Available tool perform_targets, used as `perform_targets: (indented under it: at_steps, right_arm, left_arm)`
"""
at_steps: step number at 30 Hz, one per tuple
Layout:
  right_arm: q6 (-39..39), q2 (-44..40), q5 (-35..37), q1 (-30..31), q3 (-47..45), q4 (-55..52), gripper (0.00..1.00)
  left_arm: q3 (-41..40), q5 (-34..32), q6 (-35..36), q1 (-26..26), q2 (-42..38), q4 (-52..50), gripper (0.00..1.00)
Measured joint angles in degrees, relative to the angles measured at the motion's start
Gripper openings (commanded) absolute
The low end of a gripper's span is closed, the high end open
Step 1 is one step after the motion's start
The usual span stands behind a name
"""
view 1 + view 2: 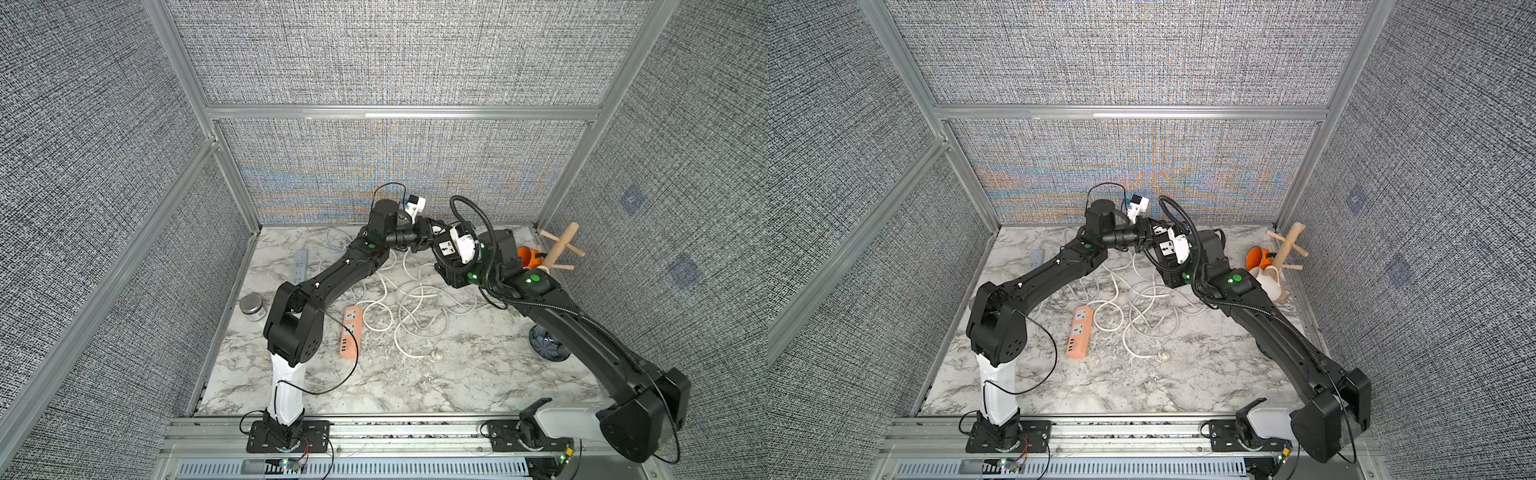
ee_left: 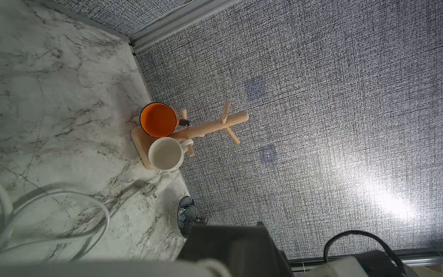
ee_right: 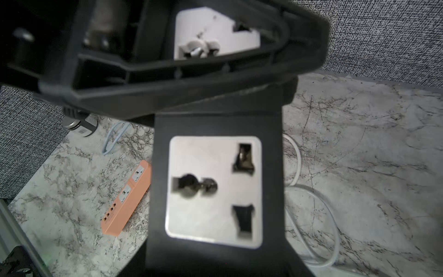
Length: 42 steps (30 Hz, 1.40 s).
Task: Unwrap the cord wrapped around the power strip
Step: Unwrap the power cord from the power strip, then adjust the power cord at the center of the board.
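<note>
A black power strip point(image 1: 446, 249) with white sockets is held in the air over the back of the table, between both grippers. My left gripper point(image 1: 430, 235) is shut on its far end. My right gripper point(image 1: 445, 265) clasps the near end, and in the right wrist view its dark fingers lie against the power strip's point(image 3: 215, 187) sides with no gap showing. No cord crosses the socket face there. White cord point(image 1: 411, 299) lies in loose loops on the marble below and ends in a plug point(image 1: 434, 356). In the left wrist view, cord point(image 2: 72, 199) curves over the marble.
A peach power strip point(image 1: 350, 332) lies near the left arm and a grey one point(image 1: 300, 266) at the back left. A metal tin point(image 1: 250, 305) stands at the left edge. A wooden mug tree point(image 1: 557, 249) with two mugs and a patterned bowl point(image 1: 544, 343) stand on the right.
</note>
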Motion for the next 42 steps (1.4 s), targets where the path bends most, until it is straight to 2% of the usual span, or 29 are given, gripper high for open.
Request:
perform_targets:
  at_steps: [2,5,7,10,14,16,19,23,26,30,37,42]
  right_arm:
    - [-0.7,-1.3,-1.1,-0.7,-0.4,-0.1,0.17]
    - [-2.3,-4.7,-2.8,-2.1,-0.9,-1.4,0.12]
    - [-0.6,-8.3,0.2,-4.0,-0.9,-4.1,0.08]
    - [1.1,-15.3,4.7,-7.2,-0.9,-6.1,0.06]
    - [1.7,-24.5,6.6,-13.6,-0.6,-9.0,0.05]
    - [1.9,-27.3,8.0,-17.5,-0.1,-10.6,0.04]
    - [1.7,-29.7,7.7,-22.8,0.7,-12.6,0.03]
    - [1.3,-31.7,7.3,-28.8,1.2,-15.5,0.01]
    - [1.2,-32.2,6.4,-32.5,1.6,-16.3,0.01]
    - [1.2,-32.1,4.2,-33.7,-0.2,-16.2,0.0]
    - [1.2,-31.9,1.7,-34.1,-4.2,-16.1,0.0]
    - [1.2,-31.7,0.3,-34.2,-6.1,-16.0,0.01]
  left_arm:
    - [-0.3,0.0,0.4,-0.1,-0.9,0.0,0.27]
    - [-0.9,0.7,1.3,-0.6,-2.1,0.9,0.67]
    - [-1.2,2.4,3.5,0.0,-3.1,0.9,0.79]
    - [-1.2,1.9,7.8,1.2,-4.5,-1.0,0.88]
    - [0.1,0.9,16.2,2.3,-5.9,-8.5,0.88]
    - [1.8,-1.2,21.0,2.9,-6.2,-13.5,0.79]
    - [5.2,-6.8,28.7,3.3,-5.0,-22.1,0.58]
    - [5.9,-14.3,35.9,3.3,-0.6,-31.0,0.5]
    - [5.6,-18.6,38.3,3.3,3.7,-35.4,0.48]
    - [7.4,-21.6,39.4,3.3,9.2,-38.2,0.48]
    - [12.5,-23.2,40.6,2.3,17.4,-40.9,0.55]
    - [17.9,-23.7,41.6,1.4,22.6,-43.5,0.55]
